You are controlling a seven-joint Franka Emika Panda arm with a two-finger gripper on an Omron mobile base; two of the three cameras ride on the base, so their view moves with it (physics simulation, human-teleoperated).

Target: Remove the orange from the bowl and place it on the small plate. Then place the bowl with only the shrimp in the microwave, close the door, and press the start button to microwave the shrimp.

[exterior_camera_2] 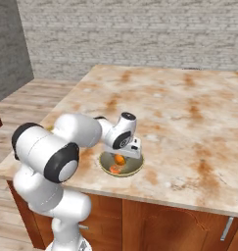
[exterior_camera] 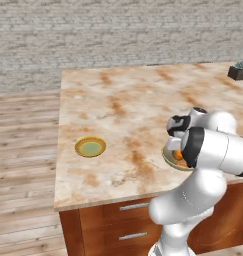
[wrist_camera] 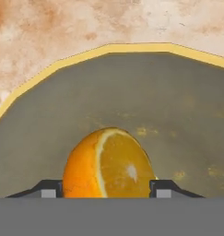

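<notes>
A halved orange (wrist_camera: pixel 109 163) lies in the yellow-rimmed grey bowl (wrist_camera: pixel 109 47) near the counter's front edge. My gripper (wrist_camera: pixel 106 189) reaches straight down into the bowl (exterior_camera_2: pixel 135 169), and its two dark fingertips (wrist_camera: pixel 49 189) press against either side of the orange (exterior_camera_2: pixel 120 159). A second, pinkish-orange piece that looks like the shrimp (exterior_camera_2: pixel 114 169) lies beside it in the bowl. In the left base view my forearm covers most of the bowl (exterior_camera: pixel 168 159), where a bit of the orange (exterior_camera: pixel 178 155) peeks out. The small plate (exterior_camera: pixel 90 147), yellow-rimmed and green, sits far to the left.
The marble counter (exterior_camera: pixel 128 100) stretches wide behind the bowl. A dark planter (exterior_camera: pixel 239 71) stands at its far right corner. Wooden drawers (exterior_camera: pixel 133 206) run below the front edge. A grey block (exterior_camera_2: pixel 10 44) rises at the left.
</notes>
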